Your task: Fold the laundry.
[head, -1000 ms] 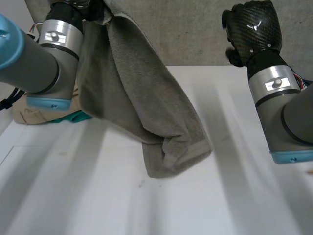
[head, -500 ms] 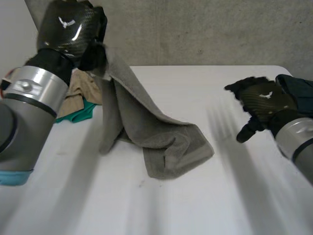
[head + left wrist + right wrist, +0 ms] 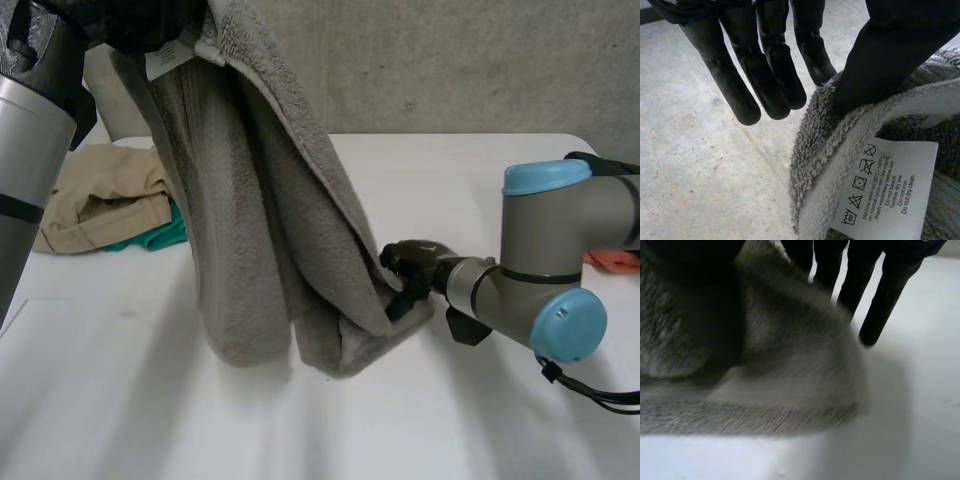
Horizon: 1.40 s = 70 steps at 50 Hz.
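A grey towel (image 3: 270,230) hangs from my left hand (image 3: 130,20), which is raised high at the far left. Its lower end rests bunched on the white table (image 3: 450,420). In the left wrist view the thumb pins the towel's hem (image 3: 820,150) beside the straight fingers (image 3: 765,65), just above a white care label (image 3: 880,190). My right hand (image 3: 415,265) is low at the towel's bottom right corner. In the right wrist view that corner (image 3: 780,365) sits between the thumb and the straight fingers (image 3: 880,290).
A beige garment (image 3: 100,200) and a teal one (image 3: 160,238) lie in a heap at the table's back left. Something orange (image 3: 612,262) lies by the right edge behind my right arm. A concrete wall stands behind the table.
My left hand has gone up and lifted the towel, so it now hangs long. My right hand has come down and left from the table's right side to the towel's lower corner.
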Each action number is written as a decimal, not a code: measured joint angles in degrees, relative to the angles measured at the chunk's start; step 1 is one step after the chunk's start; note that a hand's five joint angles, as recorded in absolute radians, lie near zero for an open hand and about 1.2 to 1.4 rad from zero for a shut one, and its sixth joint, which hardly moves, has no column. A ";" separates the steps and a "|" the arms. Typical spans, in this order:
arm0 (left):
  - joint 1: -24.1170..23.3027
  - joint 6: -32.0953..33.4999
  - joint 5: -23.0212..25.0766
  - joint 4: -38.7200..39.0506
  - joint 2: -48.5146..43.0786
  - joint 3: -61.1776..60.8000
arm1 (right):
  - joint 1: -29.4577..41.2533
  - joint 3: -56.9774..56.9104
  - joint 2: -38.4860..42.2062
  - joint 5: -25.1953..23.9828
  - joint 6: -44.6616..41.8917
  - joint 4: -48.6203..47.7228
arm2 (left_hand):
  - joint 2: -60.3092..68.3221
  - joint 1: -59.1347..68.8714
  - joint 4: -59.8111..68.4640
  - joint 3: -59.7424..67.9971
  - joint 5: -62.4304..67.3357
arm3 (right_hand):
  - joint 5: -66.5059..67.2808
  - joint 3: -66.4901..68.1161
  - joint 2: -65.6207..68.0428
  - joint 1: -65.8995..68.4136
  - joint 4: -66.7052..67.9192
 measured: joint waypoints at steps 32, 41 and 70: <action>13.53 -0.34 -3.93 6.46 -27.82 18.05 | -5.88 10.03 -25.34 11.33 -21.57 -33.99 | 0.09 0.00 0.01 0.06 0.00 | 17.52 17.48 16.24 14.00 18.31; 13.47 0.32 0.51 1.92 -30.84 -0.08 | -8.29 18.22 -19.76 10.32 -30.87 -24.35 | 0.09 0.00 0.01 0.07 0.00 | 17.52 17.53 16.24 14.00 18.31; 12.94 33.35 4.84 -42.20 -7.02 -17.42 | -22.56 33.72 -43.23 2.83 -63.11 16.53 | 0.10 0.00 0.01 0.07 0.00 | 17.56 17.54 16.24 14.00 18.32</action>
